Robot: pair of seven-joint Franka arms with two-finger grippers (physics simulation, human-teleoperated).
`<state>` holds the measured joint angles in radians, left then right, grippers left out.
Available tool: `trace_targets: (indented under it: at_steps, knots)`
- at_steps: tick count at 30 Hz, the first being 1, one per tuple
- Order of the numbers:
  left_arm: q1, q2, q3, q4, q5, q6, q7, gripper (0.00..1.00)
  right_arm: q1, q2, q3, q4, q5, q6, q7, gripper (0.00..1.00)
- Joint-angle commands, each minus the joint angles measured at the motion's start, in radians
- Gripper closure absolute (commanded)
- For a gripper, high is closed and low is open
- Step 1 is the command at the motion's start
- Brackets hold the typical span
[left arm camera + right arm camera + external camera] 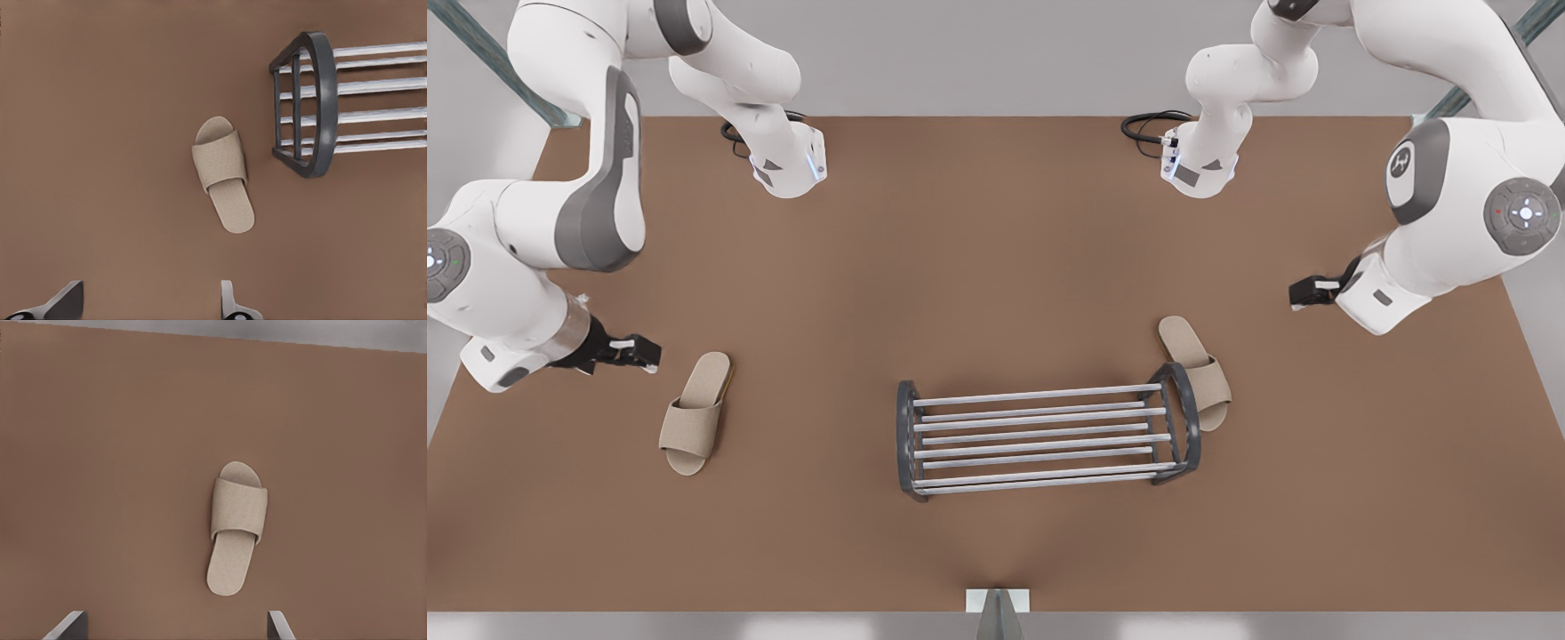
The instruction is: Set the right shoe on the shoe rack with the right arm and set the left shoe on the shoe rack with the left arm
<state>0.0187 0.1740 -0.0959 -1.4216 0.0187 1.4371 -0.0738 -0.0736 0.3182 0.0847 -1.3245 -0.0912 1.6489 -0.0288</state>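
The shoe rack [1048,436] stands near the middle of the table's [996,267] front edge. The left shoe [223,175] lies just beside one end frame, the left gripper [1303,292] above it, jaws spread and empty. The right shoe [237,527] lies well apart toward the opposite side edge, beneath the right gripper [640,352], jaws also spread, empty.

Operator: Report any legible markings in my field of view.

Unit: None legible. One of my joint covers [1406,168] on the front view's right carries a small white emblem, not readable as text. The slippers, rack and table carry no lettering, numbers or labels I can read.
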Motion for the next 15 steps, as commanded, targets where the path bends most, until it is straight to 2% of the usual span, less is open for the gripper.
trace_targets:
  at_steps: [1, 2, 3, 4, 5, 6, 7, 8, 9, 10, 13, 14, 15]
  knots:
    - [-0.019, -0.001, -0.002, -0.011, -0.008, 0.143, -0.107, 0.0, -0.002, -0.002, 0.001, 0.001, -0.001, 0.117, -0.017, 0.0]
    - [-0.02, 0.009, -0.001, 0.007, -0.006, 0.149, -0.135, 0.0, 0.0, -0.002, 0.001, 0.002, 0.001, 0.118, -0.016, 0.0]
    - [0.004, 0.013, 0.008, 0.015, 0.0, 0.027, -0.153, 0.0, 0.0, -0.002, 0.001, -0.002, 0.001, 0.123, -0.016, 0.0]
    - [0.044, -0.184, -0.03, -0.236, 0.006, 0.207, -0.15, 0.0, 0.003, -0.004, 0.001, -0.013, 0.001, 0.126, -0.014, 0.0]
    - [0.046, -0.417, -0.044, -0.609, 0.01, 0.573, -0.152, 0.0, 0.008, -0.014, 0.001, -0.039, 0.001, 0.14, -0.013, 0.0]
    - [0.082, -0.582, -0.146, -0.95, 0.052, 0.963, -0.216, 0.0, 0.009, -0.073, 0.003, -0.16, 0.001, 0.244, -0.011, 0.0]
    - [0.334, -0.639, -0.485, -1.028, 0.069, 1.074, -0.507, 0.0, 0.005, -0.171, 0.003, -0.34, 0.001, 0.399, -0.011, 0.0]
    - [0.524, -0.709, -0.761, -1.054, 0.067, 1.085, -0.691, 0.01, 0.0, -0.234, 0.003, -0.443, 0.002, 0.5, -0.011, 0.0]
    - [0.494, -0.729, -0.811, -1.102, 0.066, 1.109, -0.859, 0.01, -0.003, -0.286, 0.003, -0.522, 0.001, 0.581, -0.011, 0.0]
    - [0.445, -0.729, -0.815, -1.119, 0.066, 1.109, -0.948, 0.01, -0.008, -0.358, 0.001, -0.626, -0.001, 0.679, -0.011, 0.0]
    - [0.458, -0.697, -0.817, -1.103, 0.066, 1.126, -0.942, 0.01, -0.075, -0.505, 0.003, -0.927, -0.009, 1.066, -0.019, 0.0]
    - [0.484, -0.688, -0.817, -1.088, 0.067, 1.126, -0.937, 0.01, -0.097, -0.525, 0.003, -1.068, -0.009, 1.324, -0.022, 0.0]
    - [0.494, -0.662, -0.817, -1.085, 0.067, 1.131, -0.934, 0.01, -0.112, -0.516, 0.003, -1.136, -0.01, 1.467, -0.023, 0.0]
